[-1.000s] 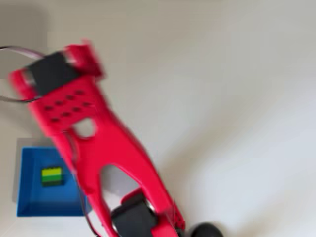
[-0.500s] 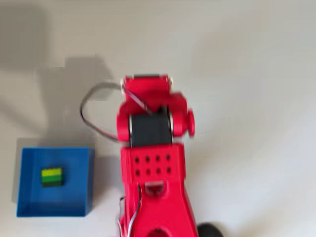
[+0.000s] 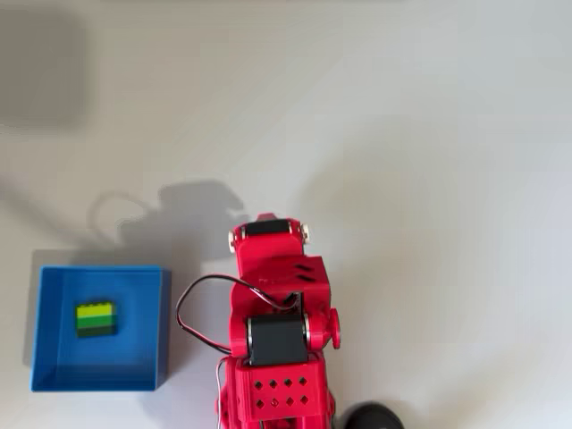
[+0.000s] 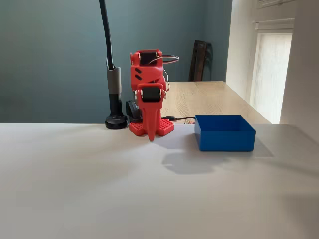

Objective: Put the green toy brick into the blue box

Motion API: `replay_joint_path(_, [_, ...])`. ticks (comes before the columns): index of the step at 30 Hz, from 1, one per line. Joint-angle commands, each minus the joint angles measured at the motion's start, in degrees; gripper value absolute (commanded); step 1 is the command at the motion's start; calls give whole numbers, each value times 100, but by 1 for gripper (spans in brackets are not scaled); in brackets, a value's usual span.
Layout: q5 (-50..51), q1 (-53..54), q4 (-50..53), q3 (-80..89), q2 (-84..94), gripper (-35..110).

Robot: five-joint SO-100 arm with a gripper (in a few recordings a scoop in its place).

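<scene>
The green toy brick [image 3: 95,319] lies flat on the bottom of the blue box [image 3: 125,353], left of its middle, in the overhead view. In the fixed view the blue box [image 4: 224,133] stands at the right and its wall hides the brick. The red arm [image 3: 277,313] is folded back over its base, to the right of the box and apart from it in the overhead view. My gripper [image 4: 151,137] points down at a slant just above the table, left of the box in the fixed view. Its fingers are closed together with nothing between them.
A black stand with a round base [image 4: 115,121] rises behind the arm; the base [image 3: 371,417] also shows at the overhead view's bottom edge. A black cable [image 3: 192,317] loops out on the arm's left. A wooden table [image 4: 209,99] lies behind the white one.
The arm has swung away from above the box toward the picture's right and drawn back over its base. The brick has stayed in the box.
</scene>
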Motion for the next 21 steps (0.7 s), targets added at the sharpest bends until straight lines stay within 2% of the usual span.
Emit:
replay_joint_path(1, [-123,9,-79,378,510,0])
replay_joint_path(10, [-211,35,-79,1169,1178,0])
replay_joint_path(21, [-70,114,-88,1371,1310,0])
